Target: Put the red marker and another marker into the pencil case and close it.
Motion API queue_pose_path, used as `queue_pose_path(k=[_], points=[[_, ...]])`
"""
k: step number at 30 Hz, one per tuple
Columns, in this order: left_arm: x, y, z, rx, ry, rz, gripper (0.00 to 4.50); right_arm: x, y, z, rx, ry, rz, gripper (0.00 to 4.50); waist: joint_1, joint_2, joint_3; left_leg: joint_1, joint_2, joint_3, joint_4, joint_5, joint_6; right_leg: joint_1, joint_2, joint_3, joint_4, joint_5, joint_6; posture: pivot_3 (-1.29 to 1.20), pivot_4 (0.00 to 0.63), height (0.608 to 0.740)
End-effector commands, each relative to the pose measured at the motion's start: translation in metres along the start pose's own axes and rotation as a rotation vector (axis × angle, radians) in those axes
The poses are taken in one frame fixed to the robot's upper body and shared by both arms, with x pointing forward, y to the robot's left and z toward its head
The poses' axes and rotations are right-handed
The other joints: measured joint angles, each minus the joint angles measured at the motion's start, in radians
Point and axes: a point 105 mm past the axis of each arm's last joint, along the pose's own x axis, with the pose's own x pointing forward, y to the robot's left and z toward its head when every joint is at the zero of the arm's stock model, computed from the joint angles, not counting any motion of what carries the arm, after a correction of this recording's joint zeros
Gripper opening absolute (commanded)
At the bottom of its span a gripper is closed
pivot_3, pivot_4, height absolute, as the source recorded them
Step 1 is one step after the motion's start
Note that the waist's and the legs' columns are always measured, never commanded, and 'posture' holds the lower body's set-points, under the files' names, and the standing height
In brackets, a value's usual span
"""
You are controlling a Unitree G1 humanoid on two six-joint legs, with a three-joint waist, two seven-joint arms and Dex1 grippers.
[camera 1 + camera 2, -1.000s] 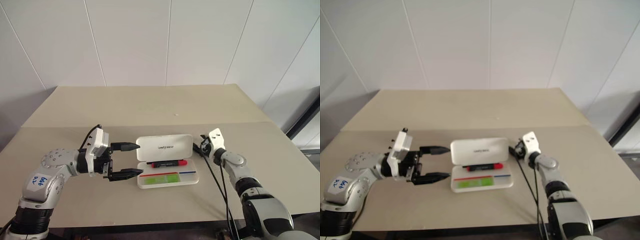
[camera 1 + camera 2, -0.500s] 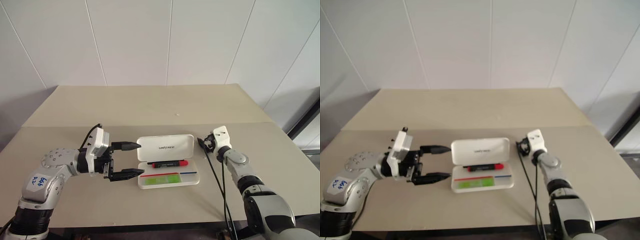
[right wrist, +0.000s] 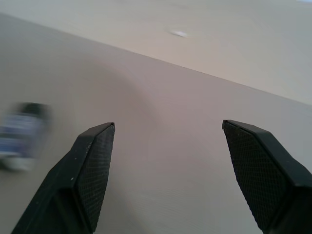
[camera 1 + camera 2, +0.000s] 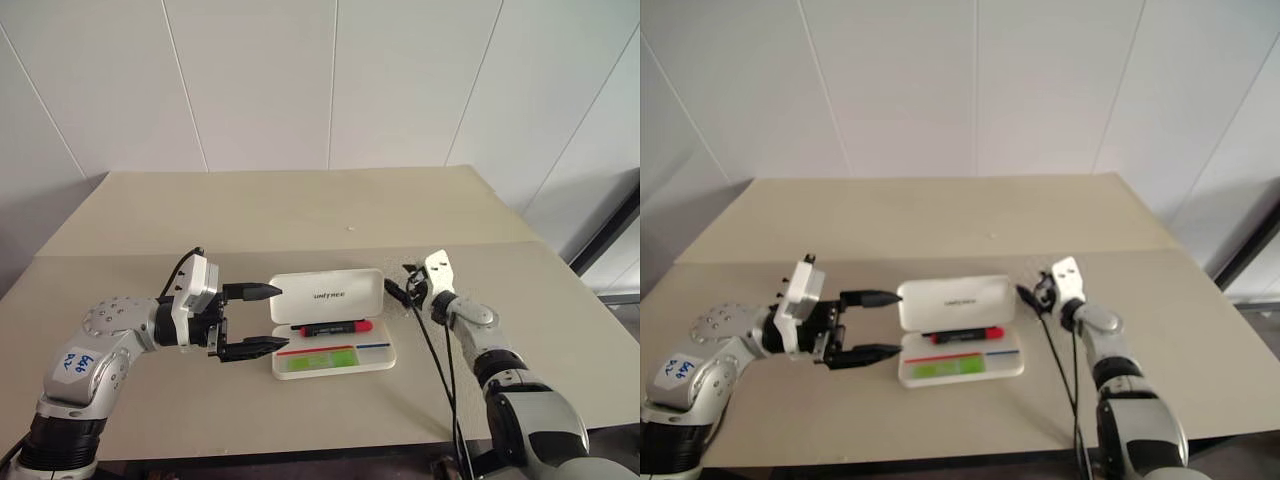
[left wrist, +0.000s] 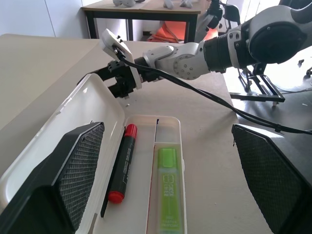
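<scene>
Gaping wide, both the left tool [image 4: 262, 319] and right tool [image 4: 1032, 295] hold nothing.

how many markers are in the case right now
2. The red marker lies in the compartment next to the raised lid of the pencil case; the lime-green marker lies in the front compartment. None seems hidden.

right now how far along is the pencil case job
Both markers look packed: the red marker and the lime-green highlighter lie in the open pencil case. Nothing is held; the left gripper is open beside the case, and the right gripper, also open, sits by the lid's far end. Left: shutting the raised lid.
</scene>
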Motion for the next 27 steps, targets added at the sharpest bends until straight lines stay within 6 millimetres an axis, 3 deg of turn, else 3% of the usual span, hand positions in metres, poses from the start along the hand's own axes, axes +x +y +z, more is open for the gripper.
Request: queue_pose_path(k=[1,21,27], points=[[0.001,-0.005,0.008,0.03,-0.022,-0.017,4.46,-0.001,0.01,0.007,-0.012,-0.022,0.099,4.5,0.002,0.0,0.0,0.0,0.0,0.0,0.0,0.0,0.0,0.0,0.0,0.0,0.0,0.0,0.0,0.0,0.15,0.74],[0.001,-0.006,0.007,0.025,-0.024,-0.017,4.46,-0.004,0.043,-0.004,-0.022,0.015,0.274,4.5,0.001,0.0,0.0,0.0,0.0,0.0,-0.001,0.0,0.0,0.0,0.0,0.0,0.0,0.0,-0.001,0.0,0.15,0.74],[0.001,-0.006,0.007,0.022,-0.026,-0.017,4.46,0.004,0.047,-0.009,-0.039,0.048,0.268,4.5,-0.001,0.0,0.0,0.001,0.0,0.0,-0.001,0.0,0.0,0.0,0.0,0.0,0.0,0.0,-0.001,0.0,0.15,0.74]])
